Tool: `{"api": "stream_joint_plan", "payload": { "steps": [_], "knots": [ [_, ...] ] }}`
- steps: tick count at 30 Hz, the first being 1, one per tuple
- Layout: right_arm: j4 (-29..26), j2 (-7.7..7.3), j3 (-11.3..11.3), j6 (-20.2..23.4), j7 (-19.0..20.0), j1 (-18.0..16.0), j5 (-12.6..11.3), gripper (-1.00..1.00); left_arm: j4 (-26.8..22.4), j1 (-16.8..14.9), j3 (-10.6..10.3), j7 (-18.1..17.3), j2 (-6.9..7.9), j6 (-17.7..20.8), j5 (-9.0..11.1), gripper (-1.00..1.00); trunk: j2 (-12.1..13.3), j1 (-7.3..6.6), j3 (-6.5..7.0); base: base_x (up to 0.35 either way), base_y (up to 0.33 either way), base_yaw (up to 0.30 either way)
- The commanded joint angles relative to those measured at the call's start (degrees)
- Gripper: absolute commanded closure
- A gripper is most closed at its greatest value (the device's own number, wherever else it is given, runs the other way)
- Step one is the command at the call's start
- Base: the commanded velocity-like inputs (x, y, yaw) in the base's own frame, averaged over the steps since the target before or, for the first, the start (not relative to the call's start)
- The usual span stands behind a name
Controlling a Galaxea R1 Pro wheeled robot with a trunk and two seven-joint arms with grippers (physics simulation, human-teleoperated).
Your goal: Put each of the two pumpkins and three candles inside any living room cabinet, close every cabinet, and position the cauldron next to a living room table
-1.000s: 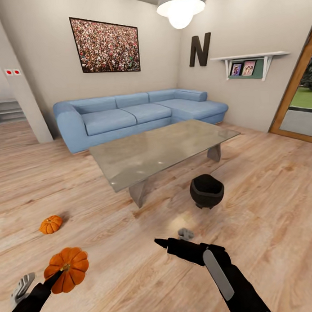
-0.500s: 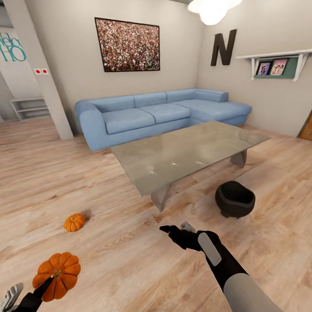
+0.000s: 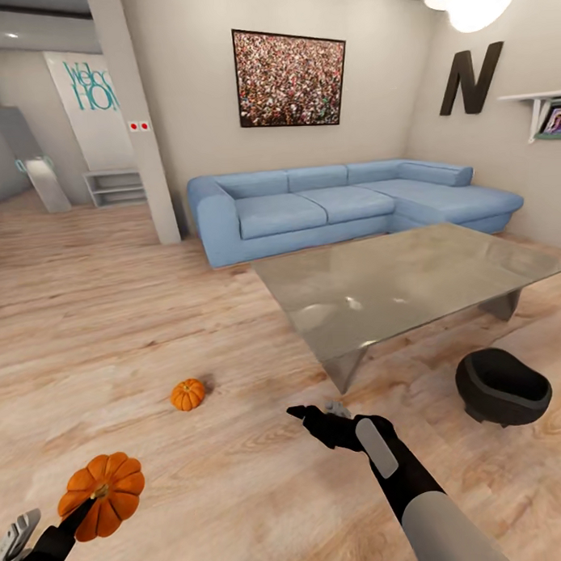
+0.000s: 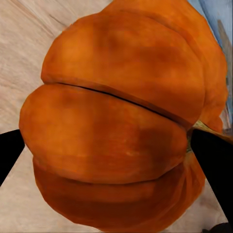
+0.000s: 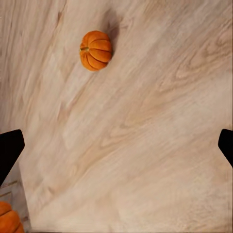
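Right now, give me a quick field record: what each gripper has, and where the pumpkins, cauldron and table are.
left gripper: shut on held pumpkin
right gripper: open, empty, above the floor
second pumpkin: on the floor, ahead between the arms
cauldron: on the floor, beside the table's near corner
table: in front of the blue sofa
candles, cabinet: not located

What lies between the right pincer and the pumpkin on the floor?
Only bare wood floor between the right pincer and the pumpkin, per the right wrist view.
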Motion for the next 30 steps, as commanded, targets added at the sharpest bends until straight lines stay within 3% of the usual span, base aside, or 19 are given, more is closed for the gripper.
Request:
{"api": "stream_joint_plan", "payload": {
  "steps": [1, 6, 9, 11, 12, 13, 15, 27, 29, 30],
  "knots": [
    [0.0, -0.02, 0.0, 0.0, 0.0, 0.0, -0.02, -1.0, -0.04, 0.0, -0.01, 0.17, 0.0, 0.02, 0.29, 1.0, 0.0, 0.0, 0.0, 0.157, 0.31, 0.274],
    [0.01, -0.05, -0.11, -0.12, 1.17, 0.02, -0.04, -1.0, -0.04, 0.15, -0.01, 0.17, 0.0, -0.05, 0.3, 1.0, 0.0, 0.0, 0.0, 0.181, 0.284, 0.271],
    [2.24, -0.18, -0.29, -1.4, 8.18, 0.05, 0.11, -1.0, -0.04, 0.17, -0.01, 0.17, 0.0, -0.06, 0.3, 1.0, 0.0, 0.0, 0.0, 0.202, 0.256, 0.122],
    [9.94, -0.85, -0.33, -5.22, 14.7, -0.84, 0.07, -1.0, -0.04, 0.17, -0.01, 0.17, 0.0, -0.06, 0.31, 1.0, 0.0, 0.0, 0.0, 0.206, 0.251, 0.031],
    [17.18, -1.27, -0.34, -9.35, 18.38, -2.99, 0.0, -1.0, -0.04, 0.17, -0.01, 0.17, 0.0, -0.06, 0.3, 1.0, 0.0, 0.0, 0.0, 0.206, 0.25, 0.012],
    [22.47, -1.52, -0.35, -13.02, 20.56, -4.88, -0.05, -1.0, -0.04, 0.18, -0.01, 0.17, 0.0, -0.06, 0.3, 1.0, 0.0, 0.0, 0.0, 0.207, 0.249, 0.006],
    [26.98, -1.62, -0.29, -16.83, 22.19, -6.6, 0.09, -1.0, -0.04, 0.18, -0.01, 0.19, -0.01, -0.06, 0.24, 1.0, 0.0, 0.0, 0.0, 0.21, 0.244, 0.002],
    [25.11, -1.78, -0.32, -17.5, 21.11, -6.97, 0.28, -1.0, -0.04, 0.25, -0.01, 0.1, -0.09, -0.15, 0.25, 1.0, 0.0, 0.0, 0.0, 0.253, 0.2, 0.0],
    [25.11, -1.81, -0.35, -17.11, 13.01, -7.11, -0.76, -1.0, -0.04, 0.26, -0.01, 0.08, -0.09, -0.15, 0.26, 1.0, 0.0, 0.0, 0.0, 0.274, 0.181, 0.0],
    [25.09, -1.82, -0.35, -17.04, 12.13, -7.14, -1.28, -1.0, -0.04, 0.28, -0.01, 0.08, -0.09, -0.15, 0.26, 1.0, 0.0, 0.0, 0.0, 0.275, 0.18, 0.0]
  ]
}}
